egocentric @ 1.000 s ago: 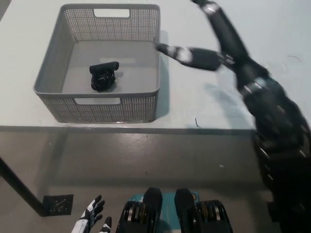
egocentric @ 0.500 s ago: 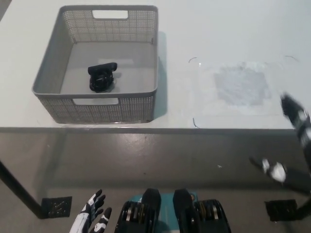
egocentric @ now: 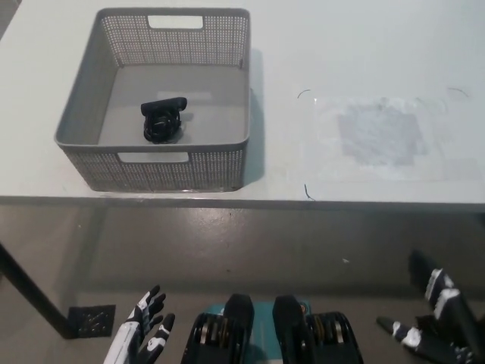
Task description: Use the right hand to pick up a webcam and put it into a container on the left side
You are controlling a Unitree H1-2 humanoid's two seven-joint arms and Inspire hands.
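A black webcam (egocentric: pixel 163 119) lies on the floor of the grey perforated basket (egocentric: pixel 87 106), which stands on the left part of the white table. My black right hand (egocentric: pixel 433 322) hangs low at the bottom right, below the table edge, open with its fingers spread and nothing in it. My white left hand (egocentric: pixel 144 334) rests at the bottom left, also below the table, open and empty.
A pale scuffed rectangular patch (egocentric: pixel 379 136) marks the table right of the basket. The table's front edge (egocentric: pixel 242 202) runs across the middle of the picture, with grey floor below it. A dark table leg (egocentric: pixel 30 299) stands at the lower left.
My right arm has swung from over the table beside the basket down to the bottom right, below the table edge. The webcam stays in the basket. The left hand barely moved.
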